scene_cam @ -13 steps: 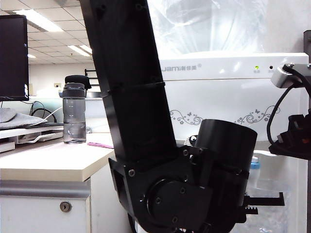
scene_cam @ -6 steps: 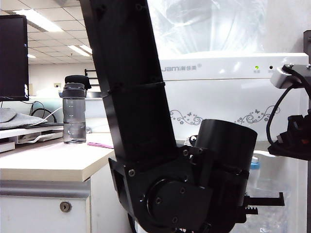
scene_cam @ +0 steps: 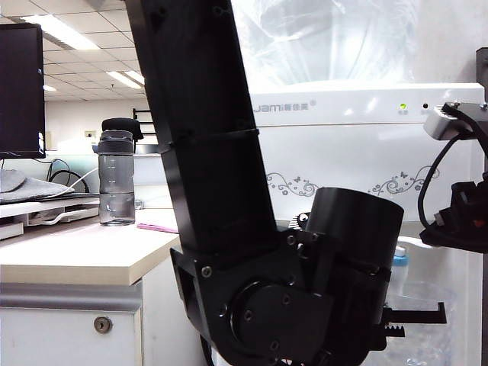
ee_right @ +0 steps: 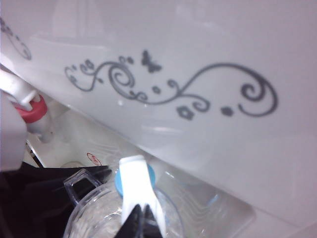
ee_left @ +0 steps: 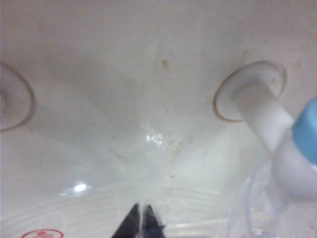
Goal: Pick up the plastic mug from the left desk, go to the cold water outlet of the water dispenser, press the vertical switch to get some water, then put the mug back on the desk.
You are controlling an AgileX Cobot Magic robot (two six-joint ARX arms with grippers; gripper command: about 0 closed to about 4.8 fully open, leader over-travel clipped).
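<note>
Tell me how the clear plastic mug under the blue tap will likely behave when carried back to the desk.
The plastic mug looks thin-walled and clear, so it is probably light and may flex if squeezed. It is wide and open-topped, so any water could slop out if tilted. The left gripper reads as shut by its rim, the right gripper at the vertical switch; smooth plastic may slip.

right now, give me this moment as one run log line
left pincer: shut, holds plastic mug under cold water outlet | right pincer: shut, at vertical switch | phase: filling
</note>
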